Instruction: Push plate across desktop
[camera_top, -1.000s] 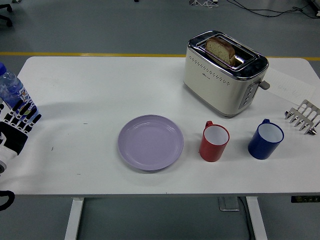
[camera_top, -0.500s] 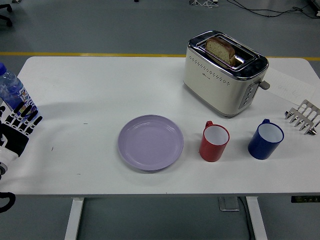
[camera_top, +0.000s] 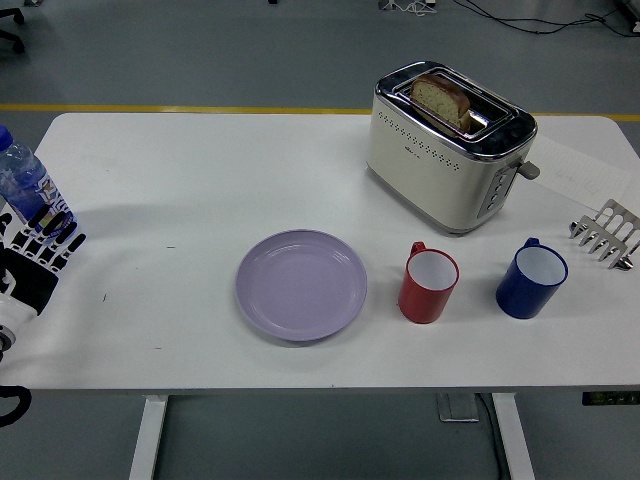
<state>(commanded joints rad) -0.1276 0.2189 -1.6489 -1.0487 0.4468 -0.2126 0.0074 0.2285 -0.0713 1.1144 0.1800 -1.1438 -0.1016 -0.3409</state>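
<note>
One hand, the left hand, sits at the table's left edge with fingers spread and empty, barely shifted from half a second ago. Well apart from it, the lilac plate lies unmoved near the front edge, just left of the red mug.

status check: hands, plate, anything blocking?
Left hand at table's left edge, fingers open, empty; right hand not in view. Plate untouched, mid-table. Red mug close on plate's right; toaster behind it.
</note>
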